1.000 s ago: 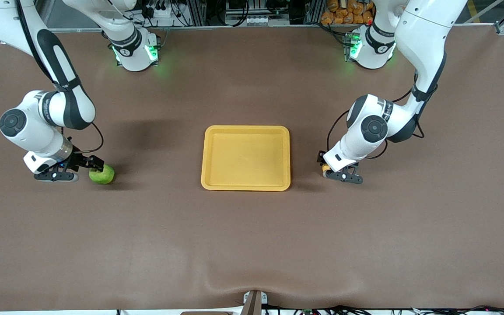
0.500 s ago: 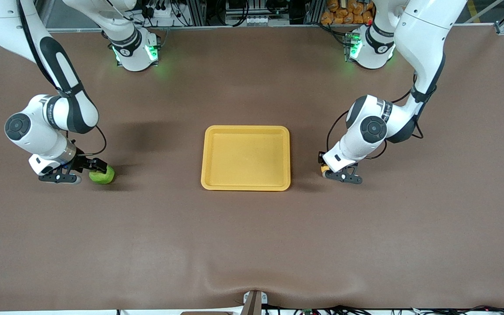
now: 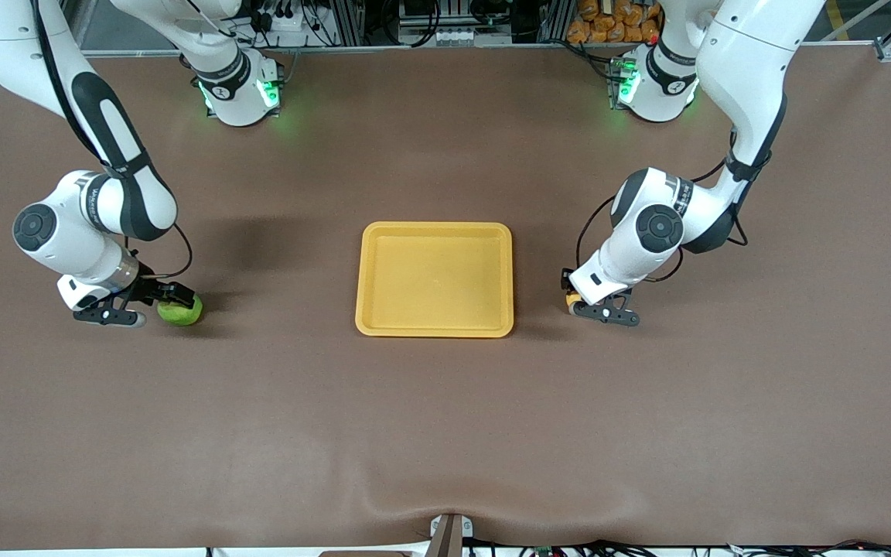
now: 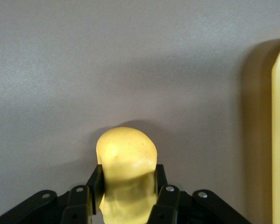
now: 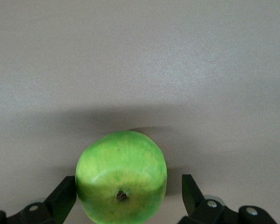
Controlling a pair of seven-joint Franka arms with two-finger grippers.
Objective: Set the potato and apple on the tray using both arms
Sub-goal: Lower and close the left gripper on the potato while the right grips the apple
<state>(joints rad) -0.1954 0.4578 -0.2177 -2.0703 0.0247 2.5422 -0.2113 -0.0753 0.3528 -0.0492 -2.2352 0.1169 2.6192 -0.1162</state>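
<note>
A wide brown mat covers the table (image 3: 445, 433), lying with a slight ripple at its edge nearest the front camera. Above it run aluminium frame rails (image 3: 384, 31), tangled cables and a stack of orange packets (image 3: 616, 19). Both arm bases glow green.

The yellow tray (image 3: 435, 279) sits mid-table, nothing in it.

Toward the right arm's end, the right gripper (image 3: 153, 302) is low at the table, its jaws spread either side of the green apple (image 5: 121, 184) with a gap showing at one finger; the apple rests on the mat.

Toward the left arm's end, just beside the tray, the left gripper (image 3: 586, 304) has clamped onto the potato (image 4: 127, 168) on the mat.
</note>
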